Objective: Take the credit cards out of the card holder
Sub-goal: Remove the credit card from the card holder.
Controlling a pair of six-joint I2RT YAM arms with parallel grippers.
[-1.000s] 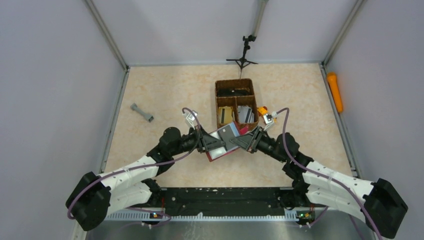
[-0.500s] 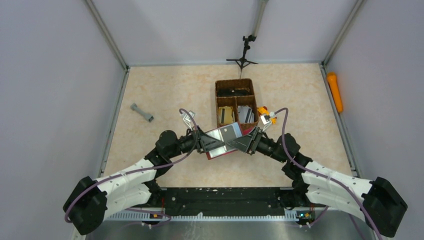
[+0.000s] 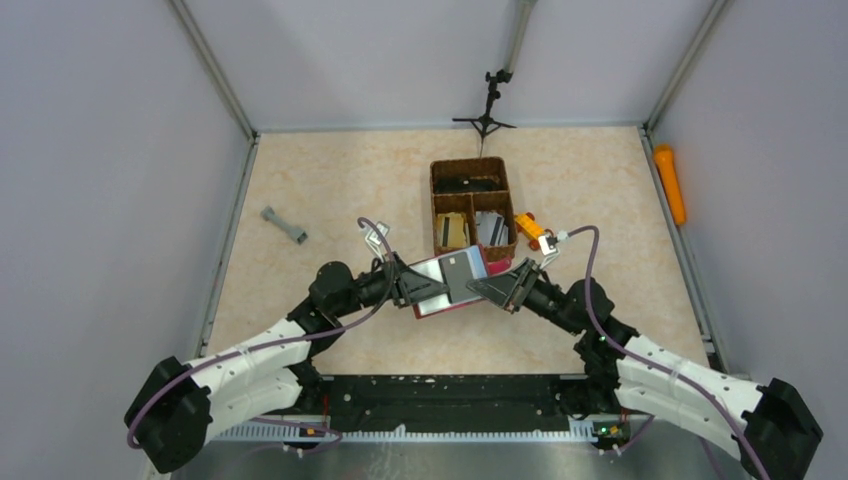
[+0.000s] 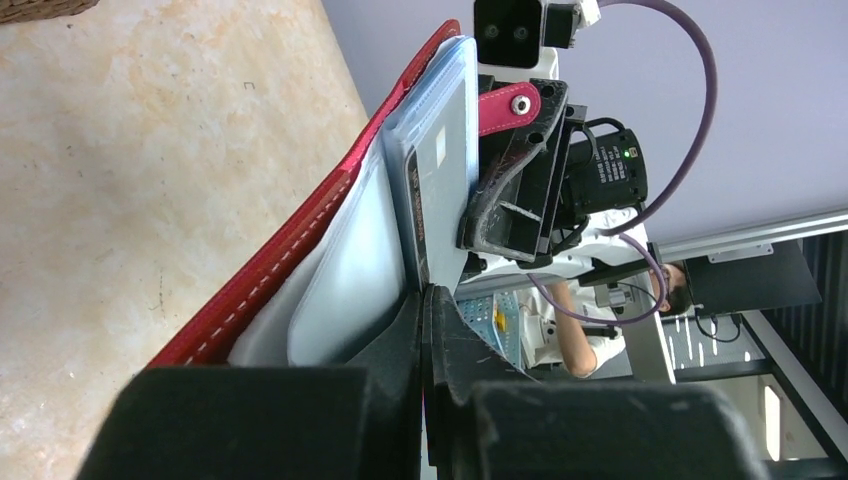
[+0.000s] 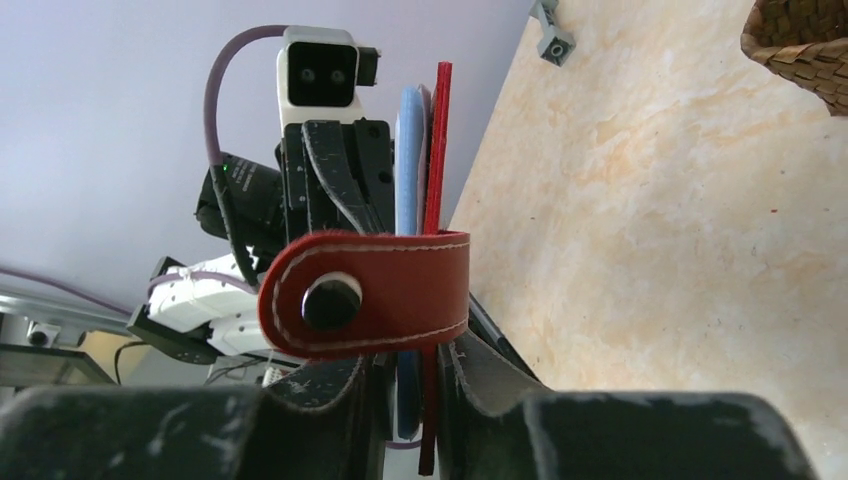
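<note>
Left fingers [image 4: 400, 335] shut at grey card's edge, right fingers [image 5: 490, 380] pinch card holder [image 4: 300, 250] edge; credit cards [image 4: 445, 130] mostly hidden in sleeves.

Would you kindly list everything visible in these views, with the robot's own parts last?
card holder: one, dark red, centre, between both grippers
credit cards: count unclear, silver-grey on top, in the holder
basket: one, brown woven, behind the holder
loose cards: several, tan and grey, in the basket's near compartments
dumbbell-shaped piece: one, grey, left
cylinder: one, orange, right edge
small item: one, orange, beside the basket
tripod: one, black, back
left gripper: black, shut at the grey card's edge
right gripper: black, shut on the holder
</note>
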